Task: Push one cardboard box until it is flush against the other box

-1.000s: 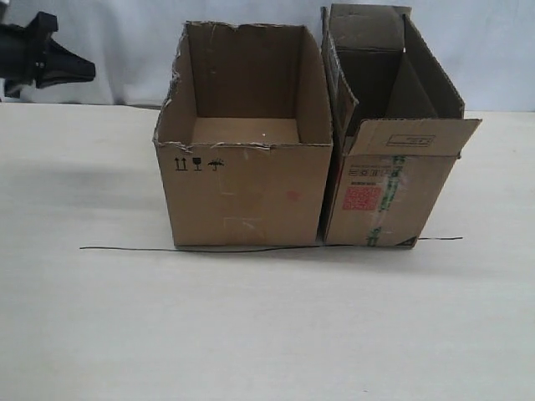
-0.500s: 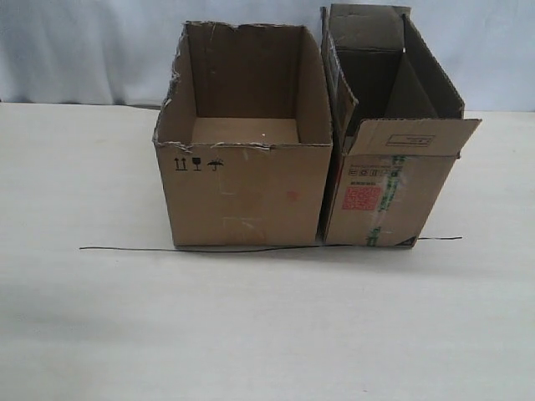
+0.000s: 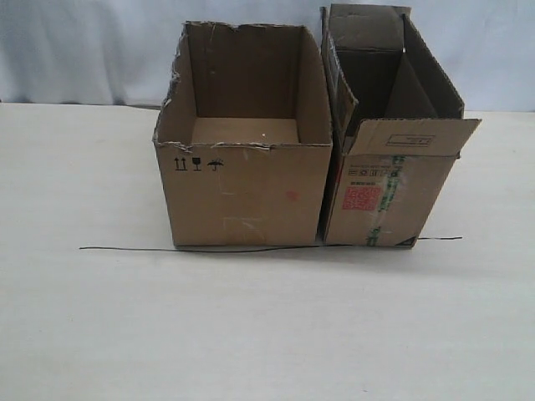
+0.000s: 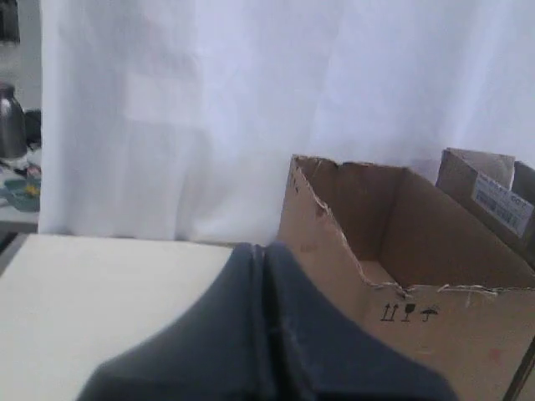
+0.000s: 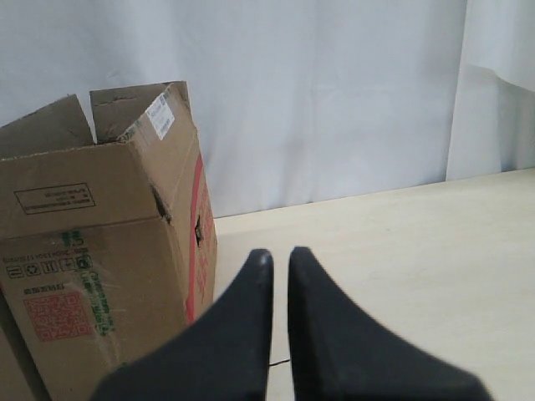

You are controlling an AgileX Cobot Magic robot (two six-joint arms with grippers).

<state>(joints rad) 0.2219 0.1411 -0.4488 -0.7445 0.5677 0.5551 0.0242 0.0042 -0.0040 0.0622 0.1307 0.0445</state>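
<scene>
The wide cardboard box (image 3: 247,188) with ragged top edges and black handling symbols stands mid-table. Directly to its right stands the other box (image 3: 380,196), taller, with a red label, green-striped tape and one flap folded outward. Only a thin dark seam shows between their sides. Neither gripper appears in the exterior view. My left gripper (image 4: 264,251) is shut, hanging off to the left of the wide cardboard box (image 4: 435,276). My right gripper (image 5: 279,255) is shut with a narrow slit between its fingers, to the right of the other box (image 5: 100,276), touching nothing.
A thin black wire (image 3: 125,249) lies on the pale table (image 3: 251,334) along the front of both boxes. A white curtain (image 3: 84,50) hangs behind the table.
The dark left arm seen at the exterior view's upper left edge a second ago has withdrawn out of view. Both boxes stay where they were.
</scene>
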